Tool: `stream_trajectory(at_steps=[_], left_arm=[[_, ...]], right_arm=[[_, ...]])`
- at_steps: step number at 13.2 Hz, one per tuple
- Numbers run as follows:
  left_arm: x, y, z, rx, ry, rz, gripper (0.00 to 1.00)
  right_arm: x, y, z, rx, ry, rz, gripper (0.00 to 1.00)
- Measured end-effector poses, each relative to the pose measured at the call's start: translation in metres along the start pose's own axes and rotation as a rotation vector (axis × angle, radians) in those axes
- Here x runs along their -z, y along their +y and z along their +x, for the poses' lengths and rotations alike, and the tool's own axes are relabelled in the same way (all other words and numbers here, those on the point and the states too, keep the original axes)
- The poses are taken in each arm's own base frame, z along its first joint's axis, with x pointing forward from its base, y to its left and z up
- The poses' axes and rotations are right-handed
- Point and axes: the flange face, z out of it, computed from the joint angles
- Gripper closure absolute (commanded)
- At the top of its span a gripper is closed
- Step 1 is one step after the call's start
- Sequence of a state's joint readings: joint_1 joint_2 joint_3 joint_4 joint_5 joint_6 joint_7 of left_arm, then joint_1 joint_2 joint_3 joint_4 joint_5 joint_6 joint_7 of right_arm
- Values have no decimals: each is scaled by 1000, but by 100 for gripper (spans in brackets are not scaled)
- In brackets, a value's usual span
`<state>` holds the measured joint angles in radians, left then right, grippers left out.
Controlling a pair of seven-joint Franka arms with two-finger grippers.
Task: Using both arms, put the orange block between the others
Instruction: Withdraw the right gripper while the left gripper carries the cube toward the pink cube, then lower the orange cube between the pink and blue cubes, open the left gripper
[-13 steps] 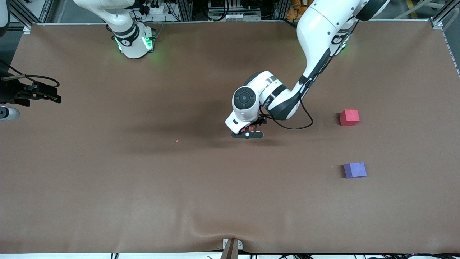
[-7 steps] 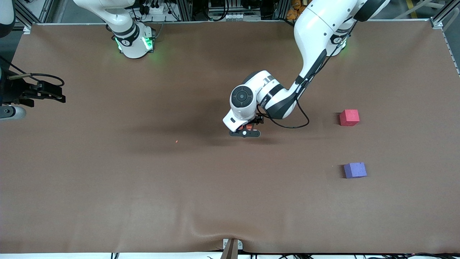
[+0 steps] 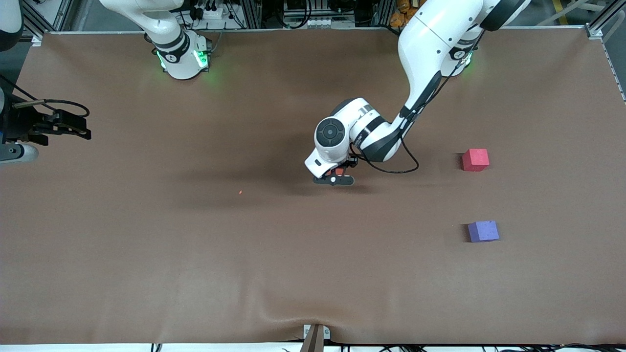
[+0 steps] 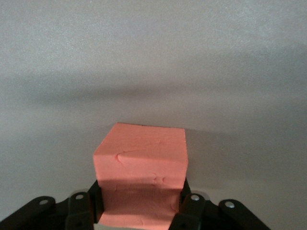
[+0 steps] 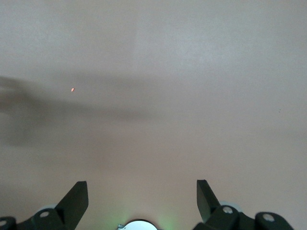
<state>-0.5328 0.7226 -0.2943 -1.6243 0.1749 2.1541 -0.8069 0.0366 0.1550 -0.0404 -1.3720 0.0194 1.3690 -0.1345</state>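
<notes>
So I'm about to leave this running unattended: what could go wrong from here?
The left hand is shut on the orange block only at one end, so the block may twist or slip when lifted. The gap between the red cube and the purple cube looks modest; a skewed block could knock one. The right hand waits open near the right arm's end of the table.

**Brown Mat, Lone Speck and a Cluttered Frame**

A brown mat [image 3: 146, 254] covers the whole table, its surface smooth except for a low ripple at the edge nearest the front camera. A small metal bracket [image 3: 315, 335] sits at the middle of that edge. One tiny orange speck [image 3: 240, 192] lies on the mat toward the right arm's end. Aluminium framing and cabling [image 3: 293, 12] line the table's top edge.
</notes>
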Motion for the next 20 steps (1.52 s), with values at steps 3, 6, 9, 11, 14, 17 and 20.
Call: stream_trajectory(at_steps=[3,6,9,11,14,17,20], left_arm=[[18,-33,23,62,0,9,100],[91,-128,55,88,-42,67,100],[158,-241,69,39,-72,82,100],[161,-312,76,15,-94,66,100],[133,-389,81,34,-136,39,100],[104,-426,80,70,-123,15,100],[71,-444,78,96,-67,-12,100]], right_arm=[[0,0,0,1,0,0,0],[0,-1,0,2,0,0,0],[0,-1,0,2,0,0,0],[0,-1,0,2,0,0,0],[0,-1,0,3,0,0,0],[0,-2,0,4,0,0,0],[3,-2,0,3,8,-1,0]])
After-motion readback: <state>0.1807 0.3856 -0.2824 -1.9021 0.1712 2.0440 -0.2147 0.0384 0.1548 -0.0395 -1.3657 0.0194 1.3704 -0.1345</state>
